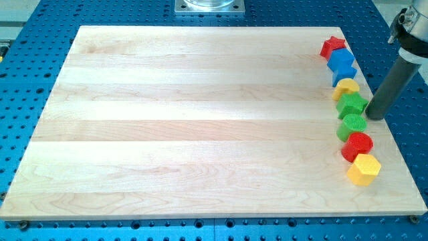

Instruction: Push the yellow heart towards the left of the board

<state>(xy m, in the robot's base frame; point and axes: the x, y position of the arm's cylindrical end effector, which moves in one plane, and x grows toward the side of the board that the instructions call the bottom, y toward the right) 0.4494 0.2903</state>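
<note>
The yellow heart (346, 87) lies near the board's right edge, in a column of several blocks. A blue block (342, 65) sits just above it and a green star (352, 104) touches it from below. My tip (374, 116) is at the board's right edge, right beside the green star and below-right of the yellow heart, a short way from it. The dark rod slants up to the view's top right.
A red star (333, 47) tops the column. Below the green star come a green round block (352, 126), a red round block (357, 146) and a yellow hexagon (364, 169). The wooden board (200, 120) lies on a blue perforated table.
</note>
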